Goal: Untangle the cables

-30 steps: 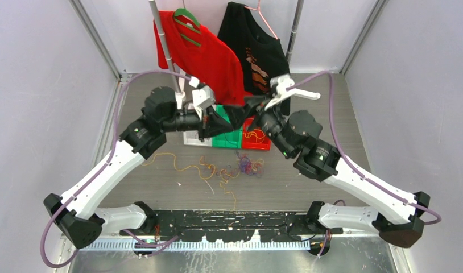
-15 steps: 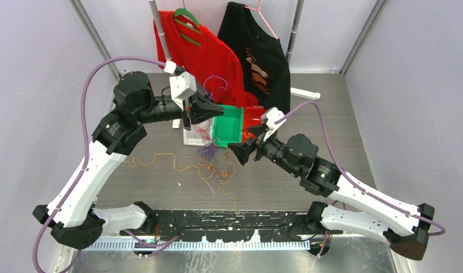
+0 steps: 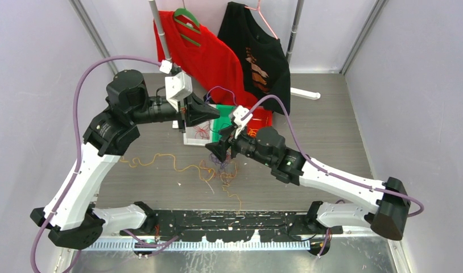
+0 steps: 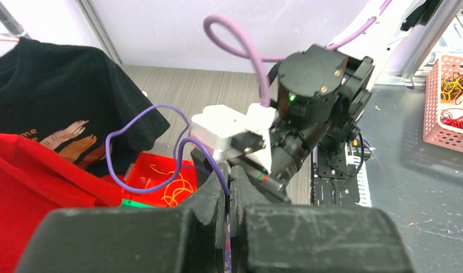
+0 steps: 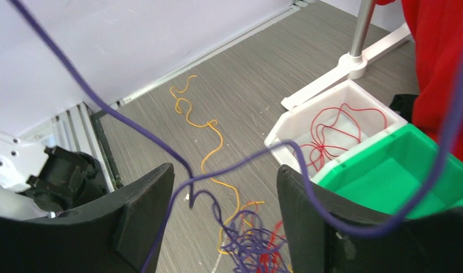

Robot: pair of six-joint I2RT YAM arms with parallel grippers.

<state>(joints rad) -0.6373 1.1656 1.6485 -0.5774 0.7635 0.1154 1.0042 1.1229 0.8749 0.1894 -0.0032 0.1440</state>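
Purple, orange and red cables point(image 3: 224, 169) knotted in a curly heap on the bench point(image 3: 331, 114), orange trailing leftward. One purple strand point(image 4: 107, 151) looping upward, pinched by left tool point(image 4: 229, 170); slack between right tool point(image 5: 224, 170) fingers, spread wide.

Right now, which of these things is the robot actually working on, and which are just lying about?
Job: purple cable pinched in the left gripper; tangled cables on the table; open right gripper above them; white bin, green bin, red bin.
Lying about: red shirt, black shirt, rack pole.
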